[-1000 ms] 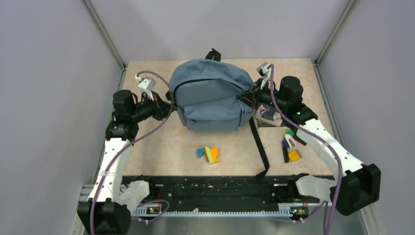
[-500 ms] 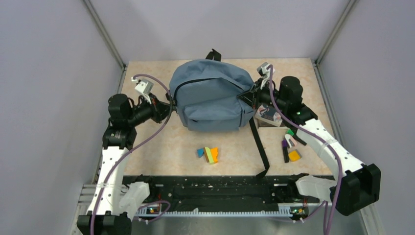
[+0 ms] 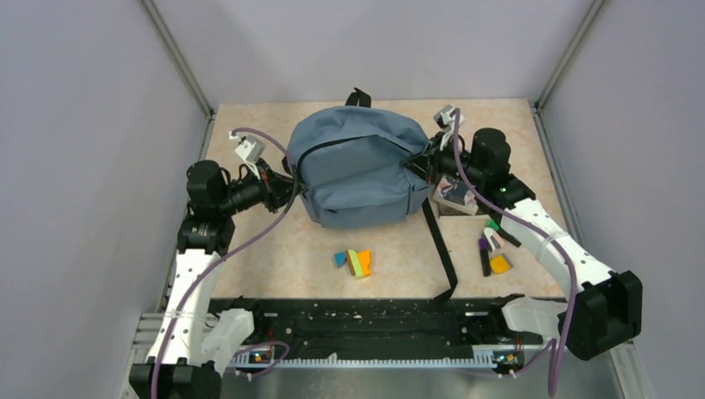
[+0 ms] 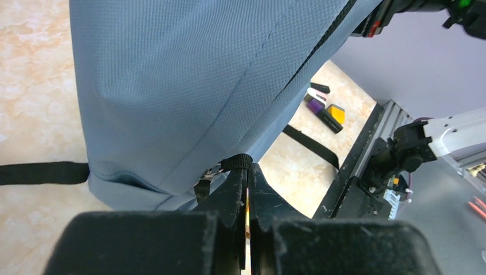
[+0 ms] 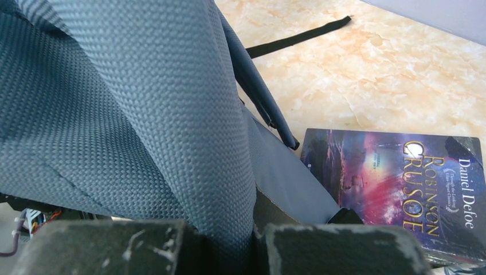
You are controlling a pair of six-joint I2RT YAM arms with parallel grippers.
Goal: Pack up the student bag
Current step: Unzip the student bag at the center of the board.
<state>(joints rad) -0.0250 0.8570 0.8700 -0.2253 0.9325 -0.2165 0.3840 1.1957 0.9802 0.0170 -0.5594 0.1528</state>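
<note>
Orange, green and blue blocks [image 3: 355, 262] lie nearest on the counter [image 3: 274, 249], with markers [image 3: 494, 253] to the right and a black strap [image 3: 441, 249] trailing between them. Beyond, a paperback book [image 5: 401, 183] sits just beside the student bag [image 3: 353, 166], which stands mid-counter toward the far edge and appears zipped, with nothing packed. Step in hand, as judged: opening the bag. The left gripper [image 4: 247, 189] is closed on a black zipper tab [image 4: 238, 162] low on the bag's left flank; the right gripper [image 5: 252, 229] pinches the fabric opposite. Both arms reach forward, their forearms converging on the bag from either side. The next move calls for drawing the tab along the zipper while the right grip braces the cloth.
</note>
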